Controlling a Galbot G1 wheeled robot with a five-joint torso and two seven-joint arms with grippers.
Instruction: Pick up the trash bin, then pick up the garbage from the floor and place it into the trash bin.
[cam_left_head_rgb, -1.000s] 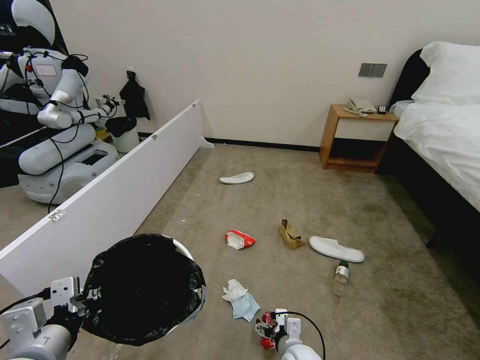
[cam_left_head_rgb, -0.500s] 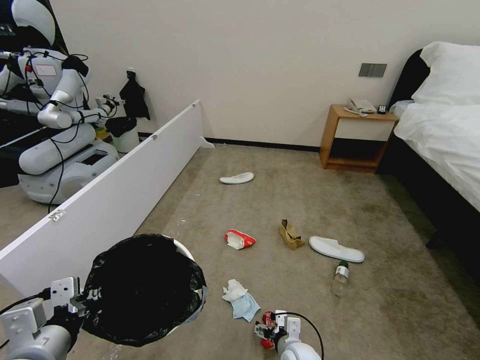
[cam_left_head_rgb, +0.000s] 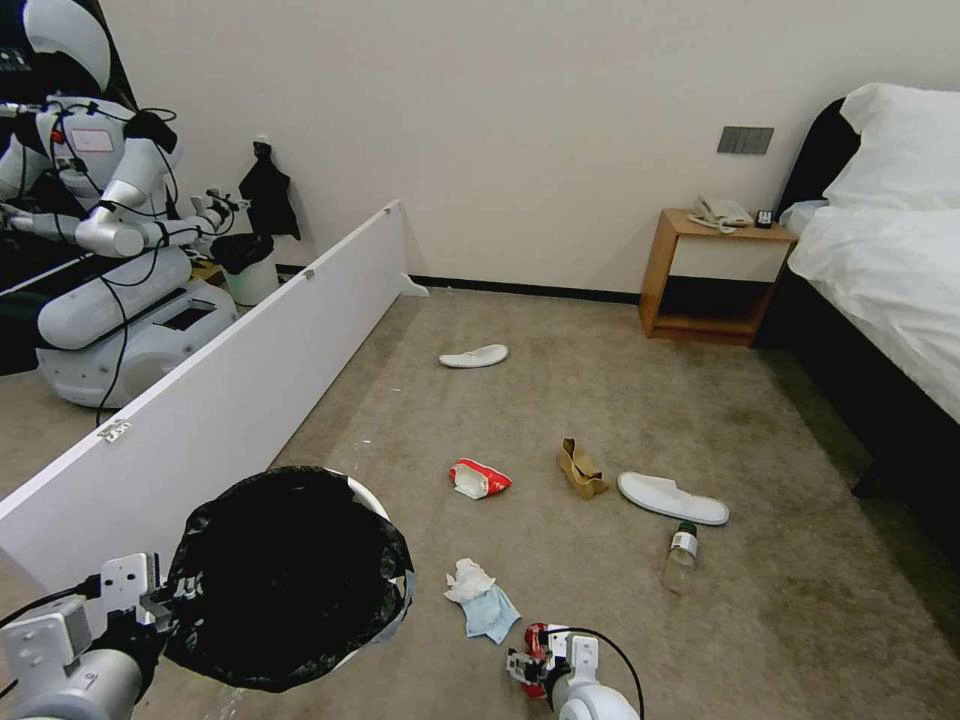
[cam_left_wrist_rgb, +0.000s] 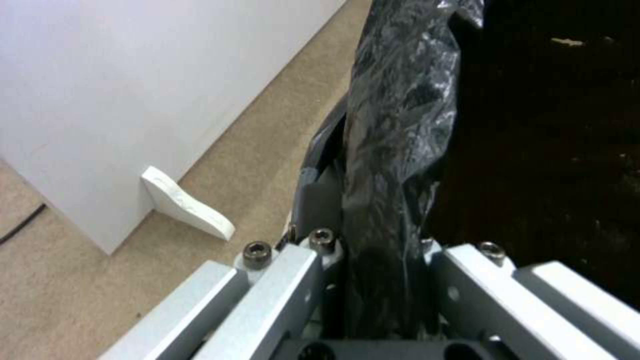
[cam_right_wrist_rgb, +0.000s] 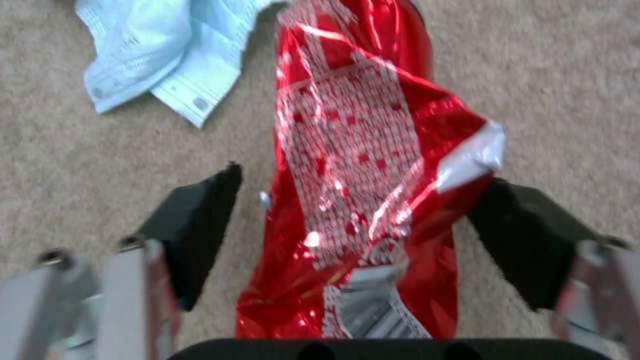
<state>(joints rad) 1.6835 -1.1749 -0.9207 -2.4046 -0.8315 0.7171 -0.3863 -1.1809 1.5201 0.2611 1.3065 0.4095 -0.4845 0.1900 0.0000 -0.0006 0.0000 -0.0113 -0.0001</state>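
1. The trash bin (cam_left_head_rgb: 285, 575) is held off the floor at the robot's left front, black liner folded over the rim, mouth open upward.
2. The left hand (cam_left_wrist_rgb: 373, 280) is clamped on the bin's rim and liner; in the left wrist view the bag is pinched between its fingers.
3. A red foil wrapper (cam_right_wrist_rgb: 363, 190) lies on the carpet between the fingers of the right hand (cam_right_wrist_rgb: 363, 230). The fingers are spread wide on either side of it, apparently not yet closed on it.
4. In the head view the right hand (cam_left_head_rgb: 535, 665) is low at the bottom edge, just beside the light-blue face mask.
5. Other garbage on the floor: red-white wrapper (cam_left_head_rgb: 478, 479), brown paper bag (cam_left_head_rgb: 581, 468), clear bottle (cam_left_head_rgb: 681, 556), two slippers (cam_left_head_rgb: 672, 498) (cam_left_head_rgb: 473, 356).
6. Step judged: bin pickup done; first litter grasp under way.
7. Next move calls for the fingers to be closed on the foil without snagging carpet, then a lift and a carry across to the bin mouth. Thin foil may slip or crumple.
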